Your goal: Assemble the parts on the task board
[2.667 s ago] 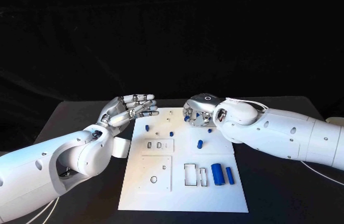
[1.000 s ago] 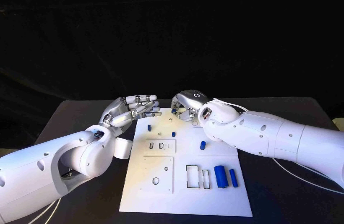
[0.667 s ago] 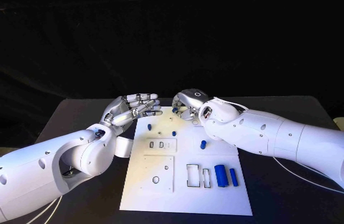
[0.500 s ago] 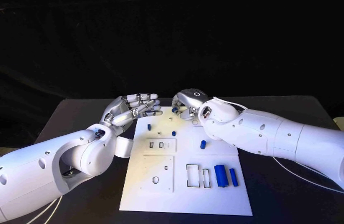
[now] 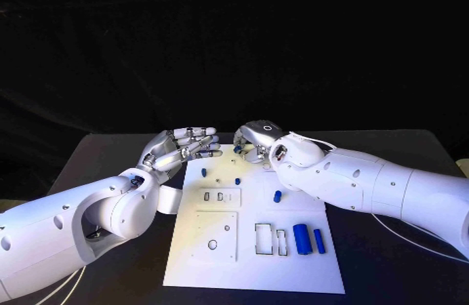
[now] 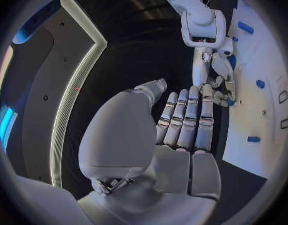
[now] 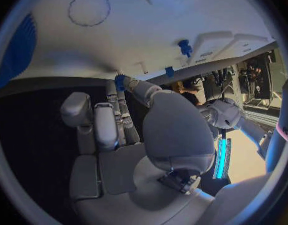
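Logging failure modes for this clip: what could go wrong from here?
The right hand pinches a small blue part at its fingertips near the board's far edge; a light grip might drop it. The left hand hovers open close by, so the hands could collide. Standing pegs nearby could get knocked.

On my task board [image 5: 196,264] I see loose blue parts: two long bars [image 5: 301,239] side by side by the rectangular cutouts, small pegs [image 5: 276,196] farther up. Two hands of mine.
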Action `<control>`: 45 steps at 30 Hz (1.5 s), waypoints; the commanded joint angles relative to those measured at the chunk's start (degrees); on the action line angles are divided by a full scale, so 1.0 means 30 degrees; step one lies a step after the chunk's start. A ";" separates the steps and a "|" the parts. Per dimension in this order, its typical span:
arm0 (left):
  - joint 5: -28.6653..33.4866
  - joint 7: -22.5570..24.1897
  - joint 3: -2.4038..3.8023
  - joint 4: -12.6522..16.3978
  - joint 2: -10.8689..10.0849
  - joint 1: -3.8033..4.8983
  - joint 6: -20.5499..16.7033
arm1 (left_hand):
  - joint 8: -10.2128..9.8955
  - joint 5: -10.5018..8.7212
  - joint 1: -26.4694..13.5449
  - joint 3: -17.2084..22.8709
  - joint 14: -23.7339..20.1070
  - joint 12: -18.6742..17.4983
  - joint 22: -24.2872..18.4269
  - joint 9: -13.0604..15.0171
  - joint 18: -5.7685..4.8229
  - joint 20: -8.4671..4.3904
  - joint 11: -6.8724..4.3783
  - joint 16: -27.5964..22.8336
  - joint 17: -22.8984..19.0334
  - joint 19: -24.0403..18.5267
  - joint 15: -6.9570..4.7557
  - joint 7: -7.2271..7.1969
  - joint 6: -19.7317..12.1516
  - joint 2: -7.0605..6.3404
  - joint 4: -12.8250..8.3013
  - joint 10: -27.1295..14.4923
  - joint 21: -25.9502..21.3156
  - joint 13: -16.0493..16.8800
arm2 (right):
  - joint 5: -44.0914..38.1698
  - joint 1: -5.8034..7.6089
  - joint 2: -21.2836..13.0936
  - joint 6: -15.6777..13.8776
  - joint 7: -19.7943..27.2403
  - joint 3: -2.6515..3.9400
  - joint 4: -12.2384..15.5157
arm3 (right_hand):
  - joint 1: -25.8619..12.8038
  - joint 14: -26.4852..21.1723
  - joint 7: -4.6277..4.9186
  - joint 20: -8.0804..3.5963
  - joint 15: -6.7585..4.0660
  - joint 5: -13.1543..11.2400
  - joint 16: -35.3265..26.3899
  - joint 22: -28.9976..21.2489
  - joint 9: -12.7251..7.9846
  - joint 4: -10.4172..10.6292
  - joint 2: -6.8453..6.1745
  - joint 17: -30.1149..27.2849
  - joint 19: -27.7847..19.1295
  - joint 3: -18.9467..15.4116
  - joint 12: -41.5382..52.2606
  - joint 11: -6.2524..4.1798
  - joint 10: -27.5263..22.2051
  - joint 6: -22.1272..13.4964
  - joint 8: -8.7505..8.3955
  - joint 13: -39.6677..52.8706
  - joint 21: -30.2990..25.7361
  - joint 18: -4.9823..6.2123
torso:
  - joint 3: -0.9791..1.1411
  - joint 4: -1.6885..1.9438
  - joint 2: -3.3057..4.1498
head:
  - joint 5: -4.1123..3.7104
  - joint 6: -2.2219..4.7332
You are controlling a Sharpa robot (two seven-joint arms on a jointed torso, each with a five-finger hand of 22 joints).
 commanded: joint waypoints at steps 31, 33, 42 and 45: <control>0.0049 0.0016 0.0015 -0.0237 -0.0374 0.0034 0.0769 | 0.0024 -0.0108 -0.0167 0.0279 0.0056 -0.0186 -0.0052 0.0017 0.0252 -0.0017 0.0000 -0.0055 0.0049 0.0080 0.0010 0.0473 0.0153 -0.0040 -0.0057 0.0232 0.0081 -0.0023 | 0.4646 0.0777 -0.4497 0.2226 0.0433 0.0537 0.4389 | -0.0850 0.0436 -0.0091 -0.0141 -0.0489 0.0860 0.0670 0.0931 0.0422 0.0828 -0.1263 0.0430 0.0265 -0.1494 0.2964 -0.0594 0.3391 -0.1400 -0.0630 0.1474 0.0322 -0.0271 | 0.0135 -0.0588 -0.0199 | -0.0256 0.0164; 0.0049 0.0024 0.0015 -0.0251 -0.0427 0.0034 0.0802 | 0.0025 -0.0110 -0.0172 0.0295 0.0048 -0.0191 -0.0056 0.0018 0.0251 -0.0016 -0.0006 -0.0064 0.0051 0.0077 0.0011 0.0464 0.0160 -0.0045 -0.0066 0.0242 0.0078 -0.0023 | 0.5403 0.0923 -0.5136 0.3032 0.0677 0.0569 0.4675 | -0.0905 0.0634 -0.0217 -0.0390 -0.0629 0.1340 0.1295 0.1512 0.0798 0.1144 -0.1322 0.1245 0.0625 -0.2713 0.5247 -0.0640 0.2676 -0.1948 -0.0232 0.3835 0.0680 -0.0424 | 0.0139 -0.0710 -0.0245 | -0.0232 0.0110; 0.0052 0.0054 0.0013 -0.0516 -0.0319 0.0033 0.0897 | 0.0029 -0.0110 -0.0180 0.0322 0.0044 -0.0197 -0.0059 0.0020 0.0251 -0.0017 -0.0012 -0.0073 0.0055 0.0076 0.0009 0.0456 0.0175 -0.0038 -0.0074 0.0259 0.0077 -0.0022 | 0.6854 0.1126 -0.6596 0.4641 0.0871 0.0618 0.4170 | -0.0553 0.1399 0.0137 -0.0055 -0.0213 0.1658 0.4081 0.3775 0.2179 0.2931 -0.1143 0.5800 0.1846 -0.5355 2.1868 -0.0256 0.3340 -0.4874 0.1883 2.0457 0.1995 -0.0795 | 0.0130 -0.0897 -0.0348 | -0.0327 0.0118; 0.0053 0.0053 0.0011 -0.0645 -0.0216 0.0032 0.0942 | 0.0029 -0.0110 -0.0180 0.0322 0.0044 -0.0197 -0.0059 0.0020 0.0251 -0.0017 -0.0012 -0.0073 0.0055 0.0076 0.0009 0.0456 0.0175 -0.0038 -0.0074 0.0259 0.0077 -0.0022 | 0.6934 0.1112 -0.6743 0.4675 0.0824 0.0620 0.3929 | -0.0471 0.1425 0.0190 -0.0002 -0.0166 0.1631 0.4188 0.3991 0.2254 0.3106 -0.1108 0.5980 0.1960 -0.5576 2.2501 -0.0213 0.3518 -0.5048 0.2085 2.1098 0.2125 -0.0828 | 0.0112 -0.0864 -0.0350 | -0.0350 0.0141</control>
